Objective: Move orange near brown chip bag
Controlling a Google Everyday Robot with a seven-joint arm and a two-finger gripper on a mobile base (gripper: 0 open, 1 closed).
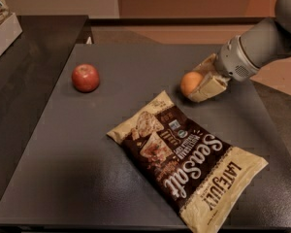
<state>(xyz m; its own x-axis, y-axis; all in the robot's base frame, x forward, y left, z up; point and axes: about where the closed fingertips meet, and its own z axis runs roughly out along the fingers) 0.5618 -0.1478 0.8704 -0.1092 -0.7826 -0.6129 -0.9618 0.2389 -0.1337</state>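
Gripper (198, 84) at far right of the flat grey worktop (63, 169), its tan fingers closed round the small round matte orange fruit (190, 82). Orange is held at the fingertips only; cannot tell whether it touches the surface. Large flat dark-brown chip bag with tan ends (184, 164) lies just in front of the gripper, toward the camera, its nearest corner close to the orange but apart. Round red apple (85, 77) sits well beyond the orange, on the side away from the gripper.

Risks, as judged:
- shallow grip, smooth skin: orange may slip out;
- released on the flat worktop, it may roll away from the bag;
- low travel could snag the bag corner and shove it.
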